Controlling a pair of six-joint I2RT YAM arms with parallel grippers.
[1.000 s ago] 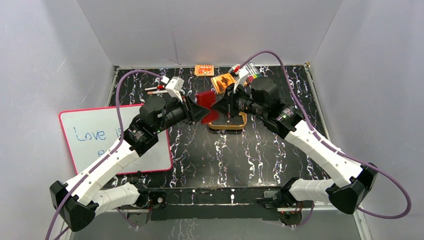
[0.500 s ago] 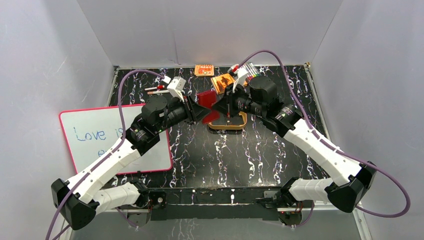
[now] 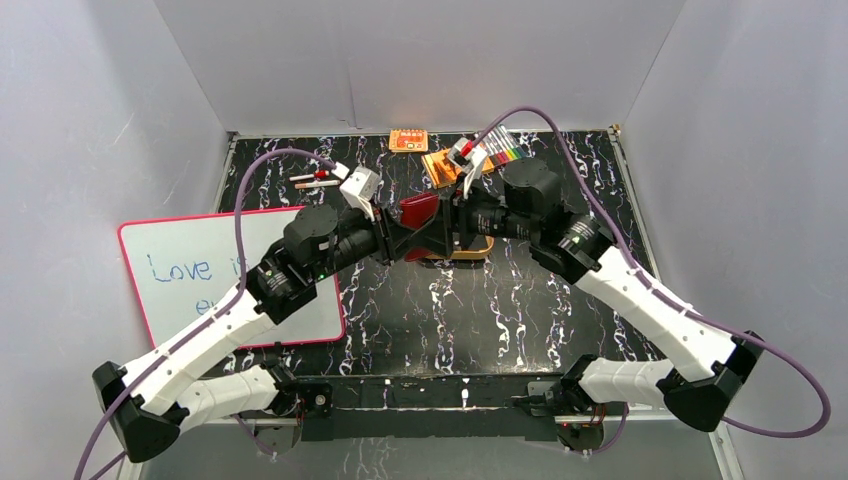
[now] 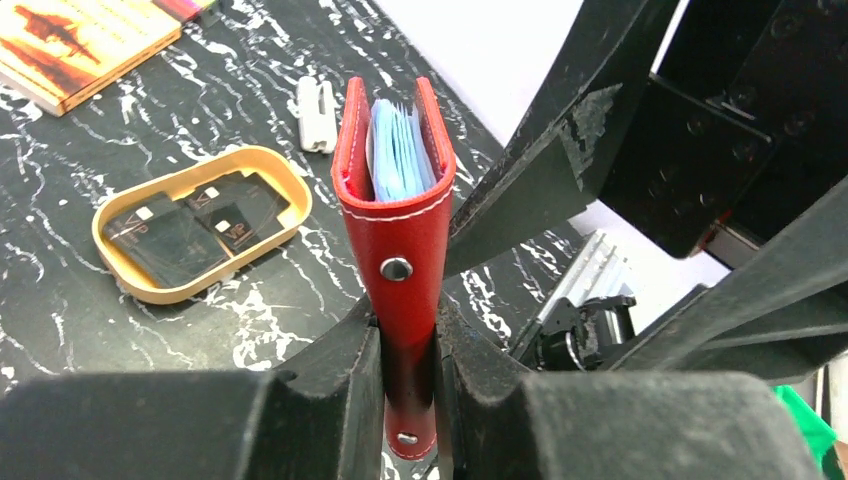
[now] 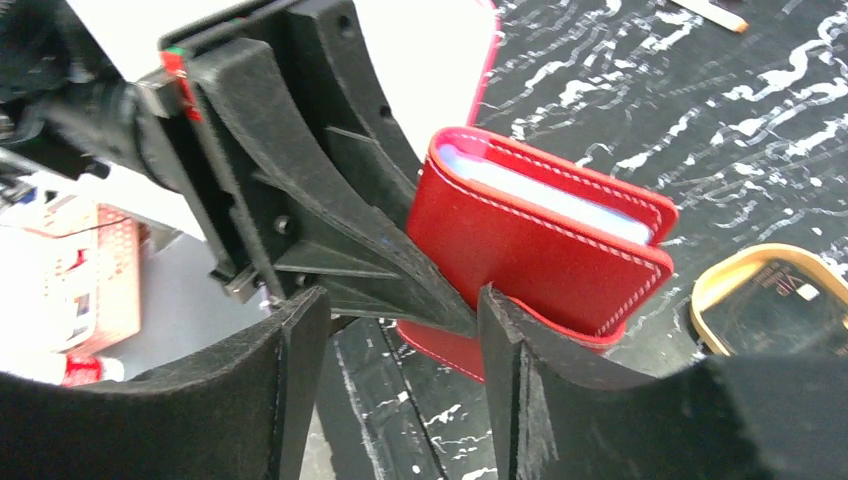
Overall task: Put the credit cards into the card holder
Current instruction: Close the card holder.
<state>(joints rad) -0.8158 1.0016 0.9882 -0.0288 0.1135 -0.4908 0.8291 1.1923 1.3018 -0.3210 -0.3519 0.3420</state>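
Observation:
The card holder is a red folding wallet, held above the table, folded nearly closed. My left gripper is shut on its spine end, and bluish sleeves show between the covers. My right gripper stands open at the wallet, with part of it between its fingers. Two dark credit cards lie in the tan oval tray below.
A whiteboard with a pink edge lies at the left. Orange packets sit at the back, with a colour-striped item beside them. A pen lies at back left. A small white piece rests beyond the tray.
My right gripper has opened and let go of the card holder, which has folded shut in the left gripper. Both arms have shifted slightly.

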